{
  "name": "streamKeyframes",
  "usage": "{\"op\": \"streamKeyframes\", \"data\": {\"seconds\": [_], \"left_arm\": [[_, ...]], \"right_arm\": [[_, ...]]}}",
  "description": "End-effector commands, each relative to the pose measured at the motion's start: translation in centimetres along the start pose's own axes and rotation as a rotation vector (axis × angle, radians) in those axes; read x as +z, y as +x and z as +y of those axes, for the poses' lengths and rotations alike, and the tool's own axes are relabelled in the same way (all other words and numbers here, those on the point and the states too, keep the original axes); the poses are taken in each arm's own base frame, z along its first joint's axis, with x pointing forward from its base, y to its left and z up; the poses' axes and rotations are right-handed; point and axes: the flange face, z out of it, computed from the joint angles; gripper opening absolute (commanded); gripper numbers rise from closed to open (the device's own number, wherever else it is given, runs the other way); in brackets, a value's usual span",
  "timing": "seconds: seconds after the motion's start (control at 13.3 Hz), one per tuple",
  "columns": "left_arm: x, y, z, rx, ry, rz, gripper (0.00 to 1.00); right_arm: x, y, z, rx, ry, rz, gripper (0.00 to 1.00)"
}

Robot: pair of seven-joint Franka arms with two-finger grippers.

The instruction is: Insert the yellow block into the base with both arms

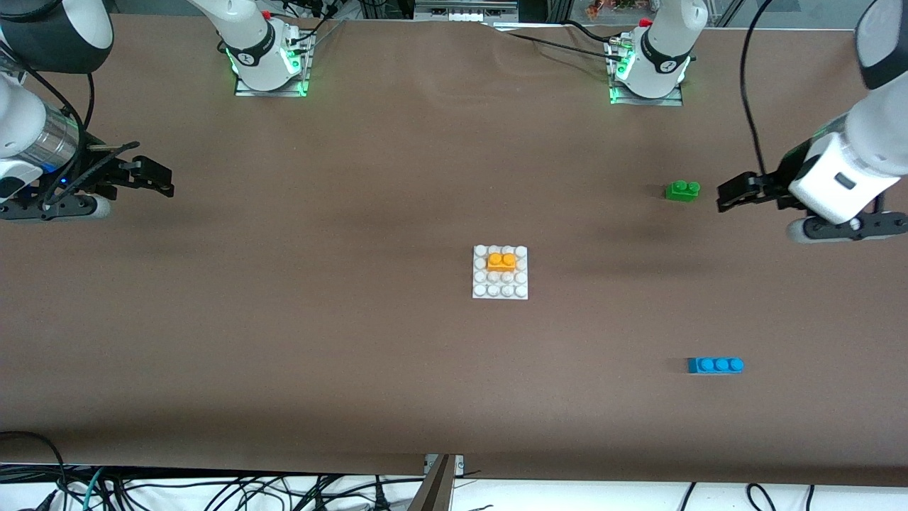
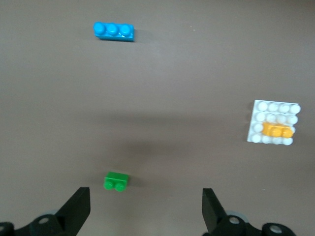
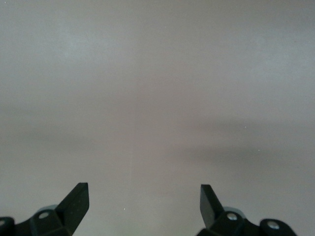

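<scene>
1. Front view: my yellow block [image 1: 501, 262] already sits on the white studded base [image 1: 500, 272], in its second stud row. By my judgement the insertion is done, or needs only a final press. My left claw [image 1: 731, 192] hangs wide just beside the green two-stud brick [image 1: 682, 190]; my right claw [image 1: 152, 177], also wide, waits at the bench's [image 1: 284, 319] other end.
2. Left wrist view: glossy moulded plastic; the blue three-stud brick [image 2: 113, 31] and the base [image 2: 273, 122] lie well ahead of my claw [image 2: 146, 209].
3. Right wrist view: only matte brown bench [image 3: 157, 98] under my spread claw [image 3: 144, 204].
</scene>
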Motion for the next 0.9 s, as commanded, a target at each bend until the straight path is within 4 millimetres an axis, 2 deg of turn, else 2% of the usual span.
{"op": "streamKeyframes", "data": {"seconds": [0.0,0.15,0.3,0.6,0.75,0.83], "left_arm": [[1.9,-2.5,-0.9,0.051,0.0,0.038,1.0],[1.5,-2.6,-1.1,0.061,0.0,0.055,1.0],[0.2,-3.7,-1.3,0.08,0.001,0.098,1.0],[0.2,-3.7,-2.0,0.09,0.107,0.099,1.0],[0.4,-3.6,-2.4,0.083,0.09,0.084,1.0],[0.3,-3.5,-3.6,0.049,0.056,0.081,1.0]], "right_arm": [[0.0,0.0,-0.1,-0.002,-0.011,0.012,1.0],[0.1,0.0,-0.2,-0.003,-0.013,0.009,1.0],[0.2,0.1,0.0,0.0,-0.011,0.01,1.0],[0.0,0.0,-0.1,-0.003,-0.013,0.012,1.0],[-0.1,0.1,0.2,0.0,-0.01,0.025,1.0],[-0.1,0.3,0.2,0.0,-0.007,0.033,1.0]]}}
